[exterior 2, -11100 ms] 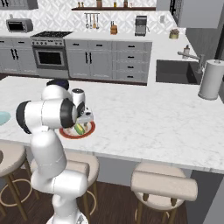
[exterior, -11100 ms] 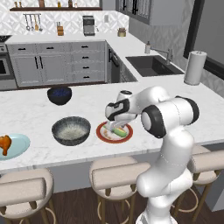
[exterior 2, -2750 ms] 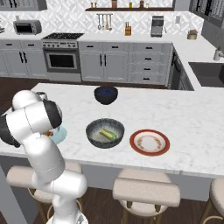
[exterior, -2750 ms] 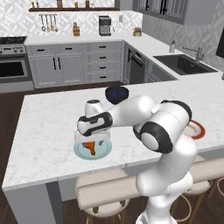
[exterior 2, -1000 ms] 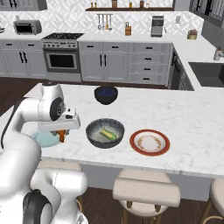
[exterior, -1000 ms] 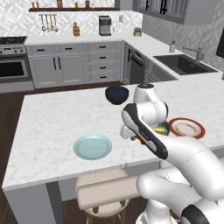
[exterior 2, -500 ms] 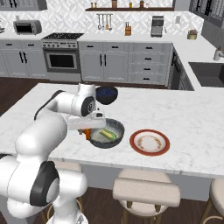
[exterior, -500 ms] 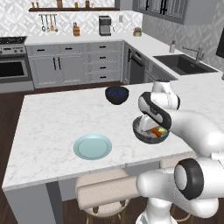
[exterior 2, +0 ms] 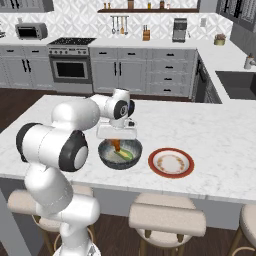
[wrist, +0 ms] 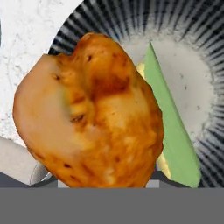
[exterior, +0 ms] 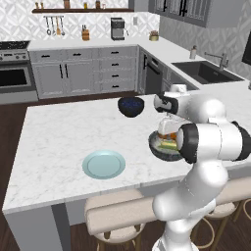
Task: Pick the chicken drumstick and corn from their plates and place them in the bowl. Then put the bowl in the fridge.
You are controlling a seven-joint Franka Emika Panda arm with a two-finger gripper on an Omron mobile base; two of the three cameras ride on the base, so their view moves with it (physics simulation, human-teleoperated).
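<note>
Ribbed dark grey bowl [exterior 2: 120,154]: holds yellow-green corn cob [wrist: 168,131], long axis 12-to-5. Gripper [exterior 2: 116,141] above, pinching glossy orange-brown chicken drumstick [wrist: 92,113].

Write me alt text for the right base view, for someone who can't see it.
A white robot arm holds a glossy orange-brown chicken drumstick just above a wide dark grey ribbed bowl on a white marble kitchen island. A yellow-green corn cob lies in the bowl; a white red-rimmed plate sits beside it.

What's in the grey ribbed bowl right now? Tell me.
Corn only. The corn lies inside the bowl. The chicken drumstick hangs over the bowl in the gripper, not yet released.
</note>
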